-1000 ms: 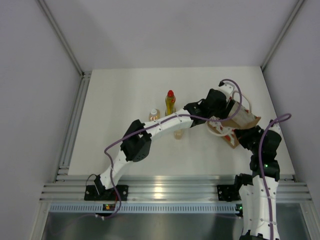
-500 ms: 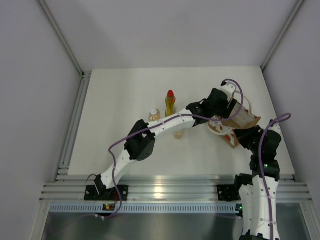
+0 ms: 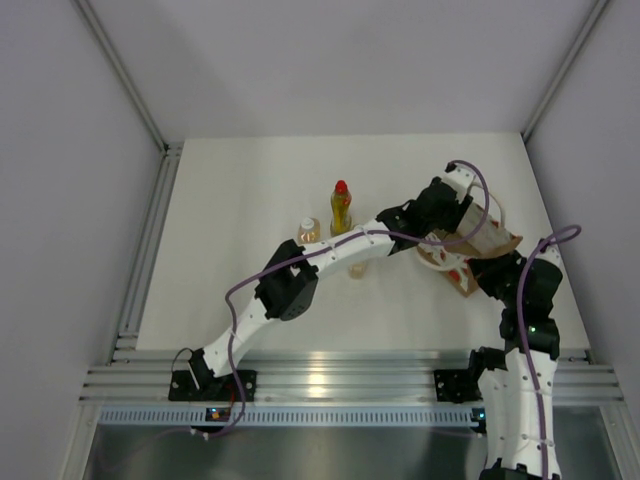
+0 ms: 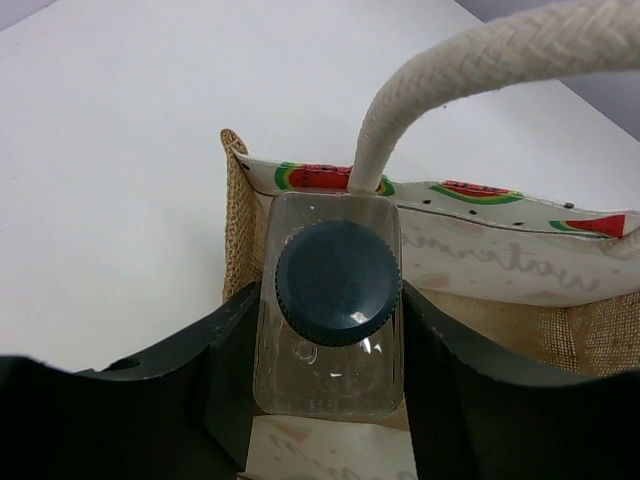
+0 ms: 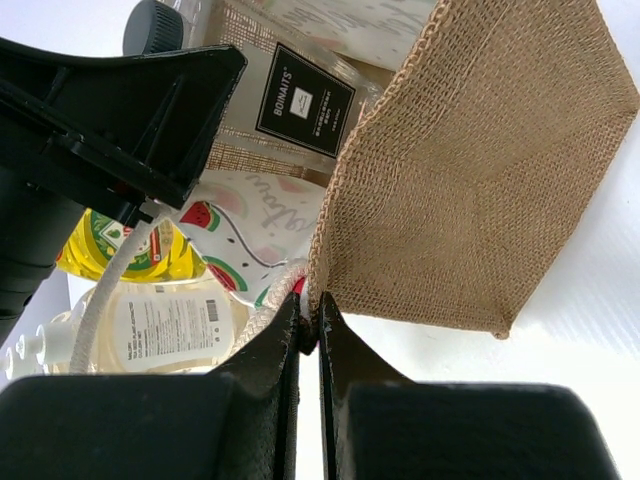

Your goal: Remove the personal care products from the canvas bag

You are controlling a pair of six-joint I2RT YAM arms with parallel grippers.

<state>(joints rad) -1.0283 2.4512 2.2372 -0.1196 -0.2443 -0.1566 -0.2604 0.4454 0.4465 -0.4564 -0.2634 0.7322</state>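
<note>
We list:
- canvas bag (image 4: 560, 270): stands at the table's (image 3: 230, 190) right side. The right gripper (image 5: 309, 322) is clenched on its burlap rim.
- clear bottle (image 4: 335, 300): dark grey cap, upright inside the bag. The left gripper (image 4: 328, 335) grasps its two sides.
- yellow bottle (image 3: 340, 207) and amber bottles (image 3: 308, 230): stand on the table left of the bag. We see one half hidden under the left arm.

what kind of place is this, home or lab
Most likely a robotics lab cell, not a home: a white table boxed in by plain wall panels, an aluminium rail at its near edge, with the left arm and right arm bolted there.
</note>
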